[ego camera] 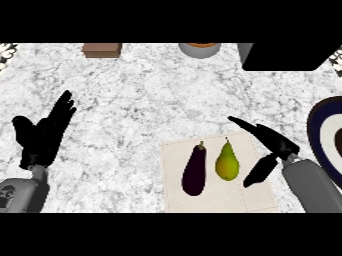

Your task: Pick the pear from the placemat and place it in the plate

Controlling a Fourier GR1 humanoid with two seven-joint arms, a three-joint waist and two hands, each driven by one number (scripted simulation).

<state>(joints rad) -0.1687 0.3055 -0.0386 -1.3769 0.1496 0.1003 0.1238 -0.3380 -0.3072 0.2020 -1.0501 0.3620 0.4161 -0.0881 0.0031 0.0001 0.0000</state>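
Pear (227, 162) lies on the pale placemat (218, 195), just right of an eggplant (194, 170) (both stems pointing away). Right hand (271, 145) hovers beside it, fingers spread, holding nothing. Plate (323, 140) sits at the right edge. Left hand (42, 131) rests open at left.

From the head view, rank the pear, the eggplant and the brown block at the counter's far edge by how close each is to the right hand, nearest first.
1. Pear: on the placemat, just left of the right hand.
2. Eggplant: on the same placemat, on the pear's far side from the hand.
3. Brown block: at the counter's far edge, upper left.
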